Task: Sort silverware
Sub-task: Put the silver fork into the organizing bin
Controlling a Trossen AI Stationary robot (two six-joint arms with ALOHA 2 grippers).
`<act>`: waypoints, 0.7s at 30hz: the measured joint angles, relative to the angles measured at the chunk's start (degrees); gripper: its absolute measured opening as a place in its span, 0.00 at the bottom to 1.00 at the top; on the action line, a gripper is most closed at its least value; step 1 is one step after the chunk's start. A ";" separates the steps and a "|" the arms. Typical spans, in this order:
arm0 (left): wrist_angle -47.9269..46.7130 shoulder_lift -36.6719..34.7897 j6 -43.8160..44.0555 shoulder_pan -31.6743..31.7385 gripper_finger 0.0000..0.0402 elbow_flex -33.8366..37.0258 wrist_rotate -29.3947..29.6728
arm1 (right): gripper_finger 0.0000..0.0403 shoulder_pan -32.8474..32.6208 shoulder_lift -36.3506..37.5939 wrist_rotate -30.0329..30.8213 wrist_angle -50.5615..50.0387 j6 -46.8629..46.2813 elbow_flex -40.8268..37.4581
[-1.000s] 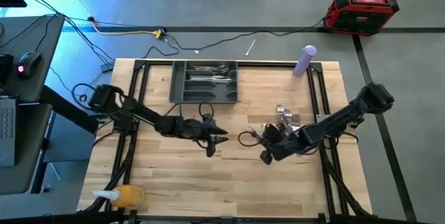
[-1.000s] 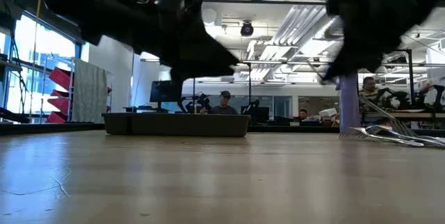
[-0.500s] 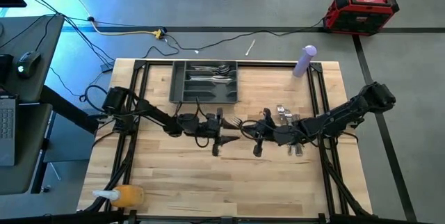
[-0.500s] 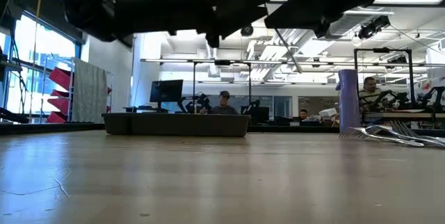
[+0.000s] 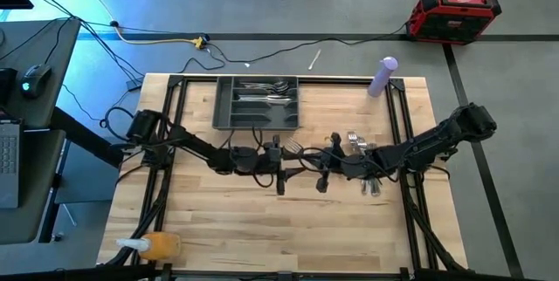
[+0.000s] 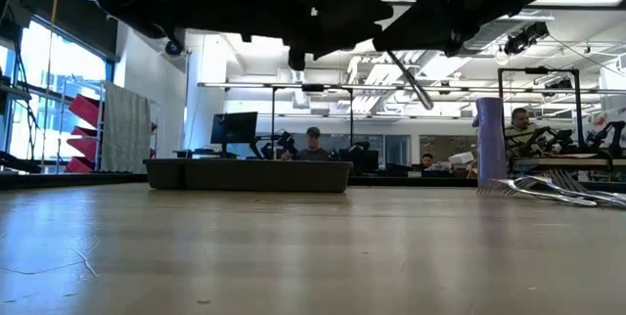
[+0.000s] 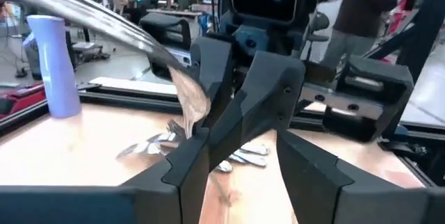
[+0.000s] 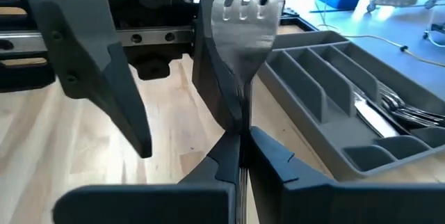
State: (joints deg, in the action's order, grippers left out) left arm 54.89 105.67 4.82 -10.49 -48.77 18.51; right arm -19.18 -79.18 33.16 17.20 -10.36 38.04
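Observation:
My right gripper (image 5: pixel 313 163) hangs above the table's middle, shut on a silver fork (image 8: pixel 243 15). The fork's tines (image 5: pixel 295 149) point toward my left gripper (image 5: pixel 285 166), which faces it from the table's left and is open. One left finger (image 8: pixel 104 78) stands well to the side of the fork. The other (image 8: pixel 208 78) stands close behind the fork's head, and I cannot tell whether it touches. More silverware lies in a pile (image 5: pixel 362 146) at the table's right, and some lies in the dark grey tray (image 5: pixel 229 106) at the far middle. My right gripper pinches the fork's handle just below the neck (image 8: pixel 240 123) between its two fingers, coming about level from the table's right. The fork is lifted clear and slanted, with the tines up toward the left gripper. Its handle end (image 6: pixel 419 90) hangs down toward the right.
A purple bottle (image 5: pixel 383 76) stands at the far right corner. An orange object (image 5: pixel 159 246) lies at the near left corner. Bare wood (image 5: pixel 262 220) stretches along the near side. Black frame rails (image 5: pixel 175 115) run along both table sides.
Both grippers have risen and come together over the table's middle. My right gripper has swung up and rolled, and the fork now points at the left gripper. My left gripper has gone toward the table's right, up to the fork's head.

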 joint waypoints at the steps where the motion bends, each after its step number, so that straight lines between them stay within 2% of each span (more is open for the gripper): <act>1: -1.07 -0.12 -0.62 -0.71 0.36 0.01 1.87 | 0.00 0.00 0.00 -0.24 0.00 0.04 0.00; 5: -2.83 -0.07 -3.56 -2.59 0.36 0.19 9.47 | 0.01 -0.01 0.00 -0.27 0.58 0.14 0.02; 8: -3.44 0.15 -4.38 -2.07 0.36 0.26 12.06 | 0.01 -0.17 0.11 -1.03 1.61 0.38 0.15; 10: -3.17 0.09 -3.18 -1.23 0.36 0.22 11.46 | 0.01 -0.07 0.09 -1.61 1.64 0.37 0.13; 15: -0.41 0.13 -2.62 0.09 0.36 0.33 5.27 | 0.00 -0.11 0.19 -1.58 2.18 0.37 0.15; 21: 0.81 0.15 -4.05 -0.40 0.35 0.39 3.67 | 0.00 -0.52 0.26 -1.87 1.98 0.65 0.20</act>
State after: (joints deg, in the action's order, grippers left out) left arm 55.70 105.82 0.78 -10.89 -48.38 22.18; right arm -19.70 -78.91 31.29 19.18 -9.72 38.24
